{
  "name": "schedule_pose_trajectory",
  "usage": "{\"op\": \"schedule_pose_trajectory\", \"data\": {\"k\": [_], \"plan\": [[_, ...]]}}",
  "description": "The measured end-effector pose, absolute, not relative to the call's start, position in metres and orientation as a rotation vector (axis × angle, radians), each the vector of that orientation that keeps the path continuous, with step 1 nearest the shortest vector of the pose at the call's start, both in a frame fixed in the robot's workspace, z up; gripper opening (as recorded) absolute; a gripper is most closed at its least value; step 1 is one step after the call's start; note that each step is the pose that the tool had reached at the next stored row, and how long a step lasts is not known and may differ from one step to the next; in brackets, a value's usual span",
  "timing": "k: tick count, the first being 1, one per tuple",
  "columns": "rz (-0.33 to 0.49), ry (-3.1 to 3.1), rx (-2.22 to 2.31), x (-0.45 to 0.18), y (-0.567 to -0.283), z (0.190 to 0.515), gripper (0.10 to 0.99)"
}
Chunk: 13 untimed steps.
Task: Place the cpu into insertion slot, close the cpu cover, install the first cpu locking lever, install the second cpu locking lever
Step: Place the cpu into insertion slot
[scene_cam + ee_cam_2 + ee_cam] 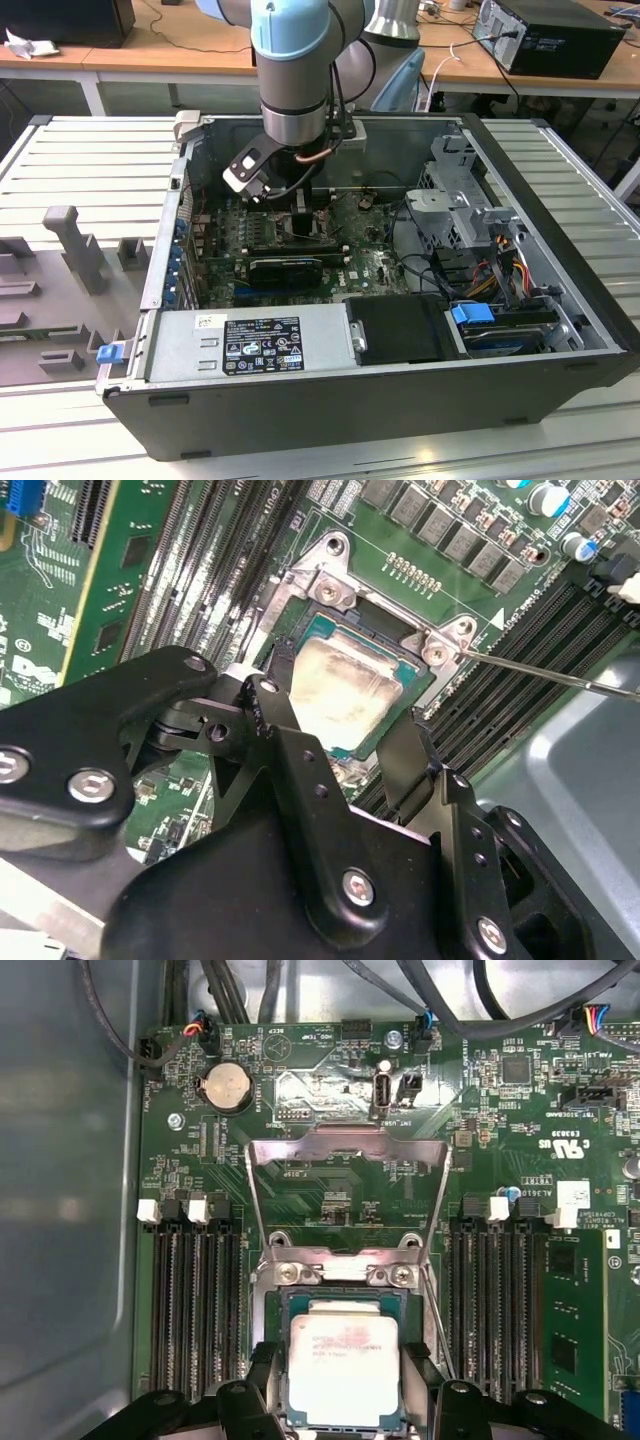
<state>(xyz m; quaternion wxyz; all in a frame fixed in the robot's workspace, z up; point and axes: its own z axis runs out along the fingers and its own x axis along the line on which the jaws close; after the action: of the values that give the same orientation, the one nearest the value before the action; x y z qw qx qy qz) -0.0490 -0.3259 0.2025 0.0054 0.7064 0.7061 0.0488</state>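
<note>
1. One arm (295,60) with one gripper (342,1352) is reaching down into one open computer case (380,400).
2. One cpu (343,1365), one insertion slot (271,1305) and one cpu cover (345,1147) are showing in the first wrist view. One thin locking lever rod (550,670) is running off from the slot's corner in the second wrist view.
3. The two black fingers (268,1385) are open astride the cpu at two opposite edges.
4. The cpu is lying flat in the insertion slot with its pale metal face up. Being square, it is showing no long axis, and its edges are running parallel to the slot's rim.
5. The cpu cover is standing swung open from its hinge at the slot's edge, its window turned toward one round coin battery (225,1087).
6. Two banks of long black memory slots (195,1300) are flanking the insertion slot on the green motherboard (500,1110), one bank on each side.
7. The case is lying on its side on a ribbed pale metal table (90,150), with grey fixtures (70,235) at the exterior view's left.
8. Wooden benches (170,55) are standing behind, carrying one other black computer (560,35).
</note>
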Motion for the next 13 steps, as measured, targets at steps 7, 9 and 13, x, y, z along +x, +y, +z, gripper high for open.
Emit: {"op": "schedule_pose_trajectory", "data": {"k": [7, 9, 13], "plan": [[0.152, 2.211, 2.211, -0.049, -0.326, 0.215, 0.584], [0.152, 2.21, 2.211, -0.049, -0.326, 0.218, 0.459], [0.149, 2.21, 2.21, -0.049, -0.326, 0.222, 0.337]]}}
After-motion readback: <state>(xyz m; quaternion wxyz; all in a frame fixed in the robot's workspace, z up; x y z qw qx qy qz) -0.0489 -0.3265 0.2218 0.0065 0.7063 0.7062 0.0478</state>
